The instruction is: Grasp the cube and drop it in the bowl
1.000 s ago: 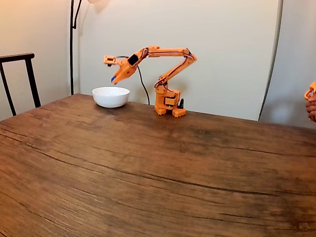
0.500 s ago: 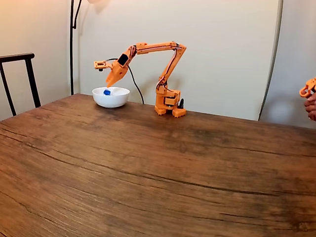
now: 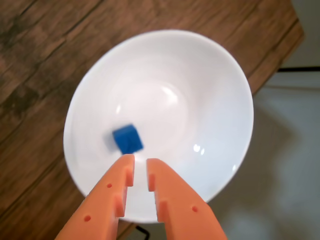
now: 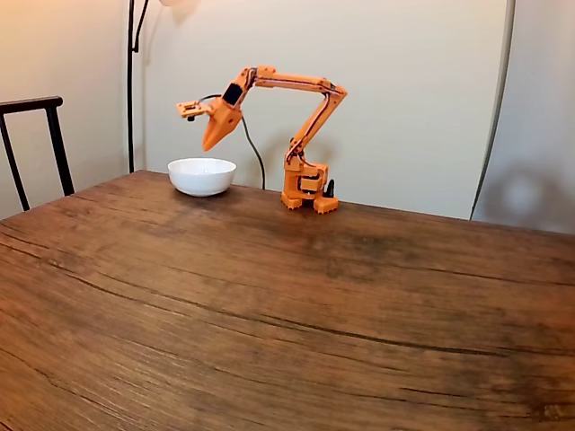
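The tiny blue cube (image 3: 127, 138) lies inside the white bowl (image 3: 220, 75), left of the bowl's centre in the wrist view. My orange gripper (image 3: 140, 167) hangs above the bowl's near rim; its fingers are empty, with just a thin slit between them. In the fixed view the bowl (image 4: 201, 176) stands at the table's far left, and the gripper (image 4: 207, 146) points down a short way above it. The bowl's wall hides the cube in that view.
The arm's base (image 4: 305, 184) stands right of the bowl at the table's far edge. A dark chair (image 4: 36, 135) and a thin black lamp pole (image 4: 131, 81) stand behind the table on the left. The wooden tabletop (image 4: 287, 314) stretches wide toward the camera.
The cube has left the gripper and dropped into the bowl. The gripper has moved a little way across, still above the bowl. A hand with an orange handle at the right edge has gone.
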### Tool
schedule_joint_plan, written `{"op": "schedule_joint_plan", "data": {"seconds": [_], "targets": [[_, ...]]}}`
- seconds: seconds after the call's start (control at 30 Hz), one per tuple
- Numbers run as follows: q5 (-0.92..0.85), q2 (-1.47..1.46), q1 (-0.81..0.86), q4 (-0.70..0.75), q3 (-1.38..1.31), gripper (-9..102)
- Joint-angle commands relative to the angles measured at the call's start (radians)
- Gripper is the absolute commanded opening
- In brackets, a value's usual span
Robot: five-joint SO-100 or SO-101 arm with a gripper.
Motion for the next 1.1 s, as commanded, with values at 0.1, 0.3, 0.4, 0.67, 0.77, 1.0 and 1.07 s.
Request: {"op": "schedule_joint_plan", "data": {"seconds": [0.1,0.3,0.4,0.67,0.77,1.0,1.07], "targets": [[0.055,0.132,-0.084,0.153,-0.055,-1],[0.044,0.213,-0.224,0.252,-0.052,-1],[0.031,0.244,-0.333,0.281,-0.051,-1],[-0.075,0.319,-0.606,0.313,-0.038,-1],[-0.104,0.357,-0.699,0.314,-0.038,-1],[-0.213,0.502,-0.913,0.314,-0.029,-1],[-0.238,0.56,-0.957,0.313,0.011,-1]]}}
